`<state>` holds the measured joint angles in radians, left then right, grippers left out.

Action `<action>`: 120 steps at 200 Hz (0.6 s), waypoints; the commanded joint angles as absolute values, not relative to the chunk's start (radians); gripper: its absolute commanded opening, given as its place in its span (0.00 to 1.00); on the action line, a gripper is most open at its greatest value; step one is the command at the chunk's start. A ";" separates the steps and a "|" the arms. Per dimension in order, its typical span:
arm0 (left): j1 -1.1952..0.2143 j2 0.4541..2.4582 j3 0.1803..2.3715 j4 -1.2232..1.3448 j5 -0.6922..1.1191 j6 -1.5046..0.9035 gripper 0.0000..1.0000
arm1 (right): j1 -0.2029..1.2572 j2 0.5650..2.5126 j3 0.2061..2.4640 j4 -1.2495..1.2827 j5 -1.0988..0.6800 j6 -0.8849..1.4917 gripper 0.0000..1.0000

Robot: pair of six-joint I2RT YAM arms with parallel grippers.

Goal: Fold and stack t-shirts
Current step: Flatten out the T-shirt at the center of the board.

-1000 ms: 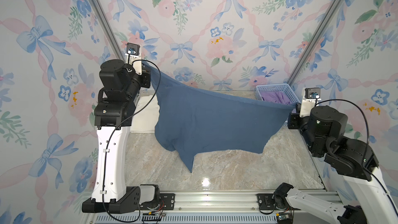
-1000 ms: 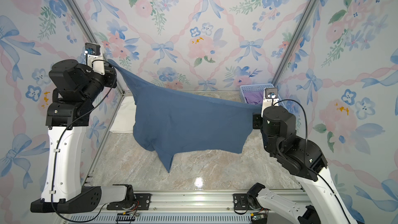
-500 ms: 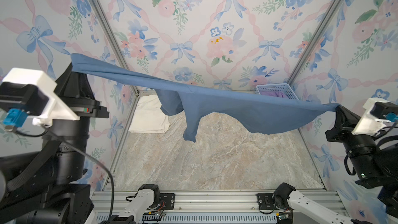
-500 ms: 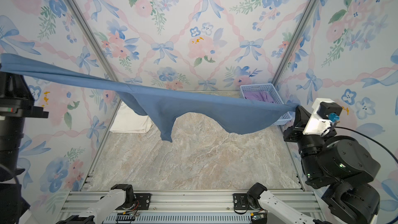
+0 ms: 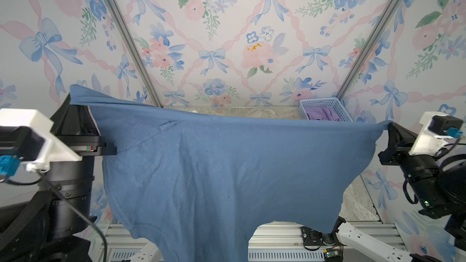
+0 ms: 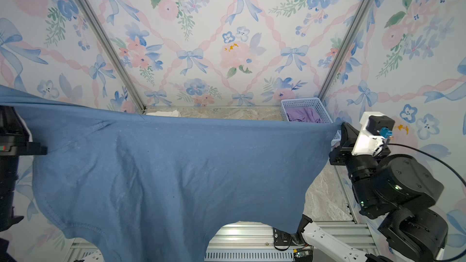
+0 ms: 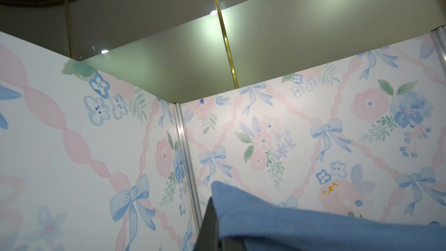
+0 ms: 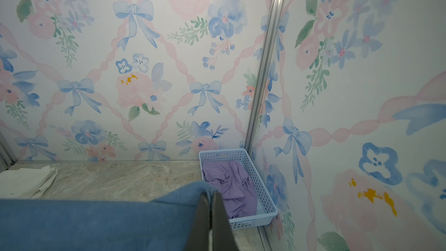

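The slate-blue t-shirt (image 5: 227,172) (image 6: 176,167) hangs spread like a curtain, its top edge pulled taut between my two raised grippers. At the left end of that edge, my left gripper (image 5: 73,102) is shut on the cloth, which drapes over its tip (image 7: 213,204). My right gripper (image 5: 388,124) (image 6: 343,125) is shut on the opposite corner (image 8: 209,194). The hanging shirt hides most of the table. A folded cream-white t-shirt (image 6: 164,113) (image 8: 24,181) lies at the table's far left.
A light-blue plastic basket (image 5: 325,102) (image 8: 263,189) with purple cloth (image 8: 231,184) in it stands in the far right corner. The marble table (image 8: 120,179) is closed in by flowered walls on three sides. A metal rail (image 5: 277,238) runs along the near edge.
A second ago the shirt sagged low over the table. It then swung up nearly flat. Now it hangs down broad, with both arms raised and spread wide.
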<state>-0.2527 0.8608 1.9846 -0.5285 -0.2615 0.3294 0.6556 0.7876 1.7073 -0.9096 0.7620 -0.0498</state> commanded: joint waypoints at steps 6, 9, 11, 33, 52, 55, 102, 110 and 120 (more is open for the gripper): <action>-0.263 0.906 1.779 -0.442 -0.349 0.286 0.00 | 0.638 0.868 1.602 -1.009 0.858 0.054 0.00; -0.264 0.915 1.755 -0.438 -0.339 0.276 0.00 | 0.637 0.878 1.588 -1.005 0.852 0.063 0.00; -0.263 0.921 1.741 -0.432 -0.335 0.271 0.00 | 0.637 0.884 1.579 -1.002 0.848 0.068 0.00; -0.261 1.000 1.577 -0.342 -0.297 0.235 0.00 | 0.617 0.963 1.503 -0.966 0.773 0.134 0.00; -0.226 1.104 1.480 -0.274 -0.223 0.201 0.00 | 0.580 1.044 1.454 -0.918 0.700 0.171 0.00; -0.217 1.125 1.470 -0.264 -0.205 0.188 0.00 | 0.573 1.060 1.450 -0.913 0.692 0.173 0.00; -0.170 1.493 1.480 -0.215 -0.078 0.139 0.00 | 0.442 1.238 1.437 -0.792 0.583 0.202 0.00; -0.165 1.542 1.493 -0.208 -0.073 0.134 0.00 | 0.418 1.262 1.439 -0.778 0.562 0.207 0.00; -0.157 1.600 1.512 -0.196 -0.070 0.122 0.00 | 0.390 1.289 1.441 -0.756 0.536 0.212 0.00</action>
<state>-0.1726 1.5188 1.4605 -0.2695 -0.1204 0.1696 0.4492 1.2526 1.4322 -0.8467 0.6064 0.1719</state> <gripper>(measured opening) 0.045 0.055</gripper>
